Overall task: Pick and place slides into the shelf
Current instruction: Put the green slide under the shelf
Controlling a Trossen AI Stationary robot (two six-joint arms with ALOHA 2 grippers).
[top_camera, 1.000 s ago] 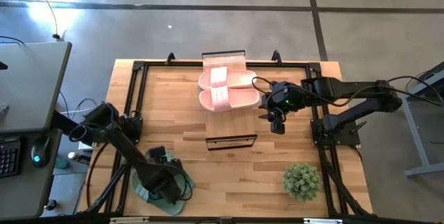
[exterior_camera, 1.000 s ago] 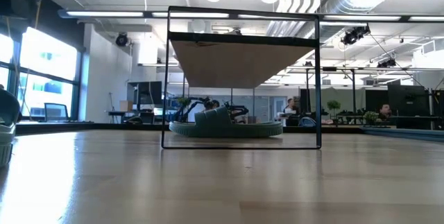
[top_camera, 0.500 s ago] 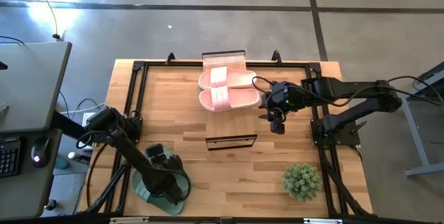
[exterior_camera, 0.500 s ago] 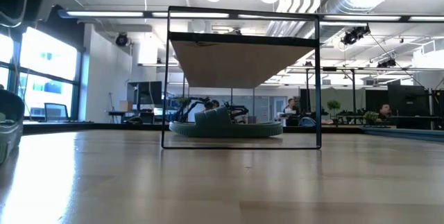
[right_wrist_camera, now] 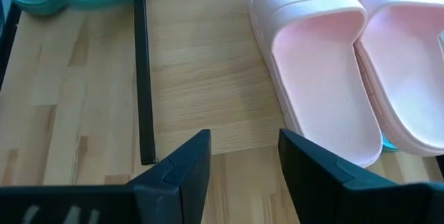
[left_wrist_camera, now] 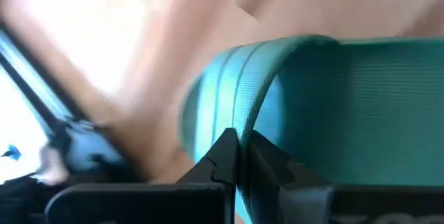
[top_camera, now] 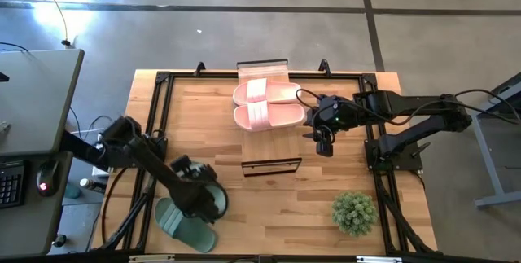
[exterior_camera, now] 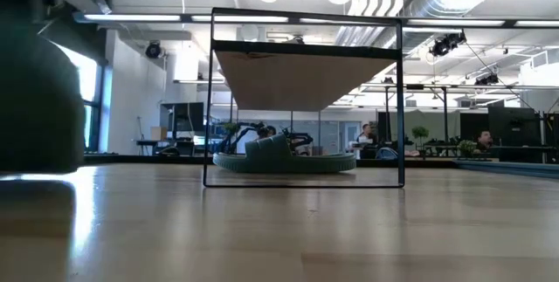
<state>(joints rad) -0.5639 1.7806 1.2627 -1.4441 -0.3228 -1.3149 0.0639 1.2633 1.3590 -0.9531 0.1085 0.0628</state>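
- Because your left gripper [left_wrist_camera: 239, 156] has its fingers pinched shut on the ribbed strap of a sage-green slide [left_wrist_camera: 333, 106], the coming move turns on how that sandal hangs from the pinch: in the left wrist view the strap edge sits between the fingertips and the sole runs away to one side of them
- From above, you see the left gripper [top_camera: 199, 198] over the near left part of the table [top_camera: 269, 198], with a second green slide [top_camera: 181, 224] lying flat just beside it, near the table's front edge
- Outward from there, the shelf [top_camera: 271, 166] stands near the table's middle, well apart from your held slide, and the right arm is the nearer one to it
- Your right gripper [right_wrist_camera: 239, 156] waits with its fingers spread and holding nothing, beside the two pink slides [top_camera: 269, 105] on the wood-topped end of the shelf at the far side of the table
- Whether the held sandal's long axis lines up with the shelf opening you cannot yet tell
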